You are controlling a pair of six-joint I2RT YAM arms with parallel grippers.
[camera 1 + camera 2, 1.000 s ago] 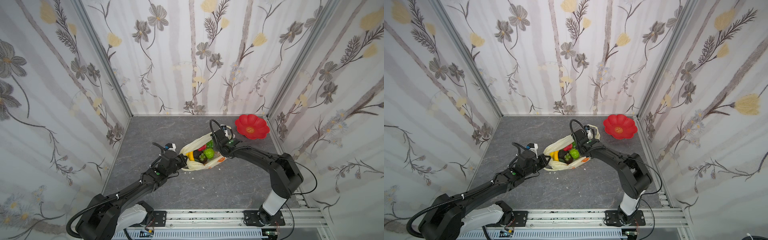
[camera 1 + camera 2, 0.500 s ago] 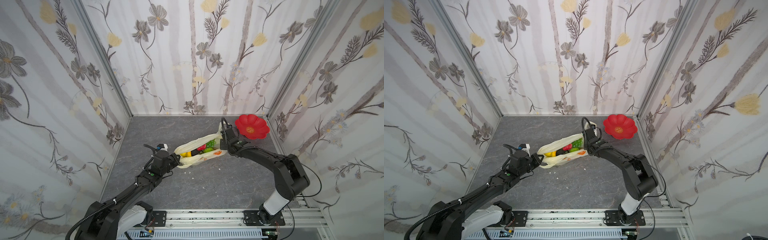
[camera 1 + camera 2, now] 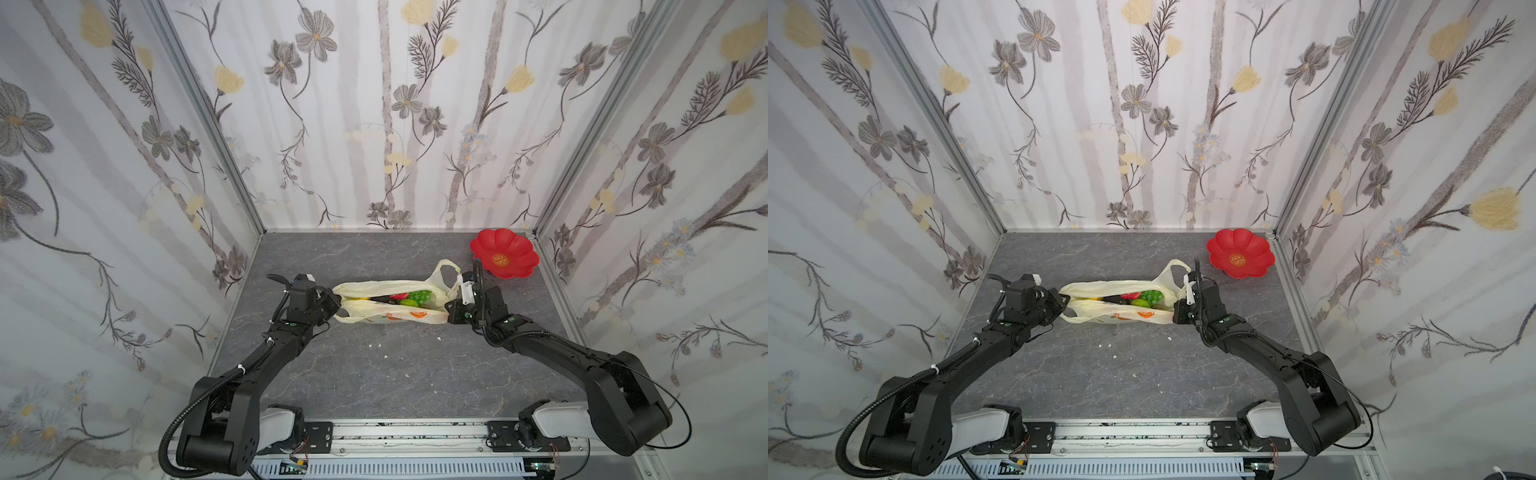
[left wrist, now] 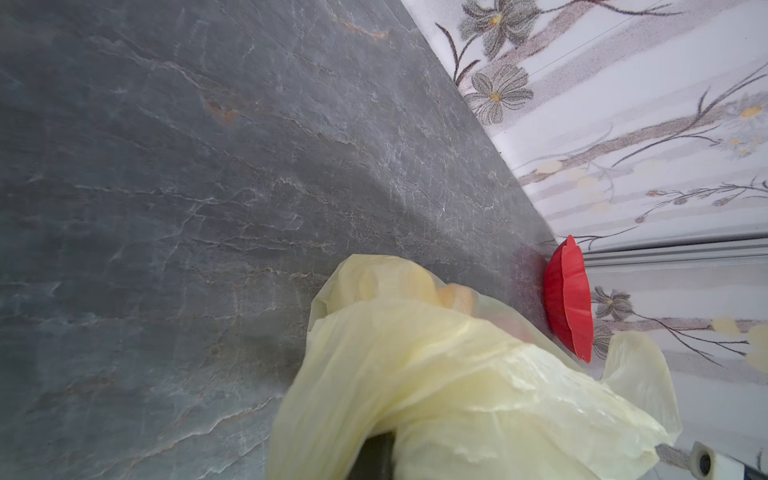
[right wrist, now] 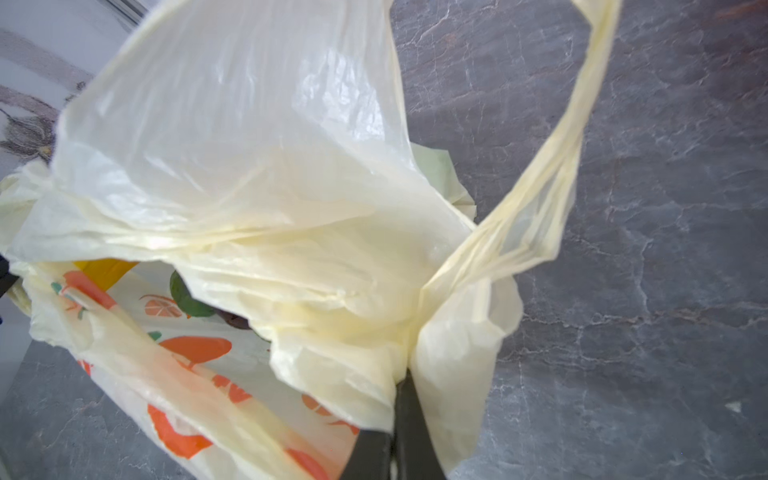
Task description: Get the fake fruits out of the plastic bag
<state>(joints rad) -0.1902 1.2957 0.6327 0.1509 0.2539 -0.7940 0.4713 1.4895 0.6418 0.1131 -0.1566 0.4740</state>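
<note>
Plastic bag [image 3: 374, 287] pulled wider; right gripper [image 3: 449, 308] now clamped (left gripper [image 3: 338, 303] too).

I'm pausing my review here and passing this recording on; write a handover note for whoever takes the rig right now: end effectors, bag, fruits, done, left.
Left end effector: shut on the plastic bag, at its left end.
Right end effector: shut on the bag's right end, beside the loop handle.
Bag is stretched between them across the middle of the table, mouth open upward; fake fruits show inside.
Red plate sits in the far right corner.
Done: bag gripped at both ends and opened.
Left: no fruit is out; all must be lifted out.
</note>
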